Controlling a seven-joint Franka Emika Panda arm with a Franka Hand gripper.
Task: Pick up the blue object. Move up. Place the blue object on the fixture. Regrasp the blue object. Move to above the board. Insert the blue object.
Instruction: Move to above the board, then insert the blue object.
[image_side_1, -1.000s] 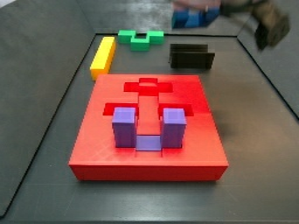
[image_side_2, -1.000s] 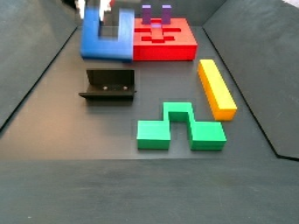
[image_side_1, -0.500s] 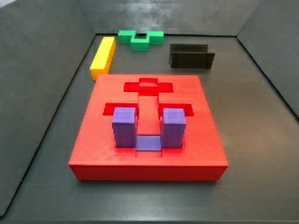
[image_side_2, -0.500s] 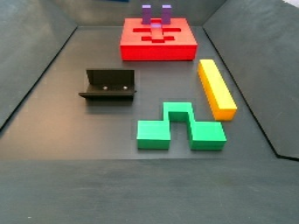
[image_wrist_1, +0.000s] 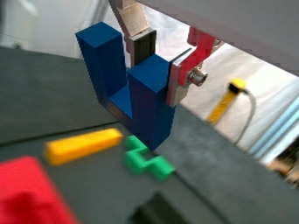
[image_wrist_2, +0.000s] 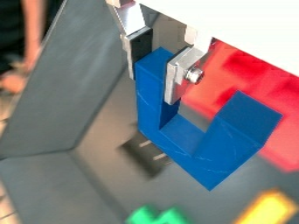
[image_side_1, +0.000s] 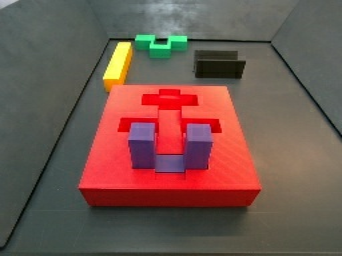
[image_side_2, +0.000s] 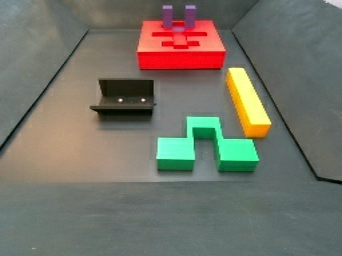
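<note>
The gripper (image_wrist_1: 162, 66) is shut on one prong of the dark blue U-shaped blue object (image_wrist_1: 128, 87) and holds it high above the floor, as both wrist views show (image_wrist_2: 158, 70). The block (image_wrist_2: 198, 140) hangs with its base down and its prongs up. Neither the gripper nor the block appears in either side view. The black fixture (image_side_1: 221, 65) stands empty on the floor (image_side_2: 124, 98). The red board (image_side_1: 120, 170) lies flat (image_side_2: 181, 60), with a cross-shaped recess open behind the purple block.
A purple U-shaped block (image_side_1: 167, 145) stands in the board (image_side_2: 179, 15). A yellow bar (image_side_1: 119, 63) and a green block (image_side_1: 166, 44) lie on the floor near the fixture (image_side_2: 247, 100) (image_side_2: 205, 145). Dark walls ring the floor.
One second ago the gripper and the blue object showed at the top of both side views. They have since risen out of both.
</note>
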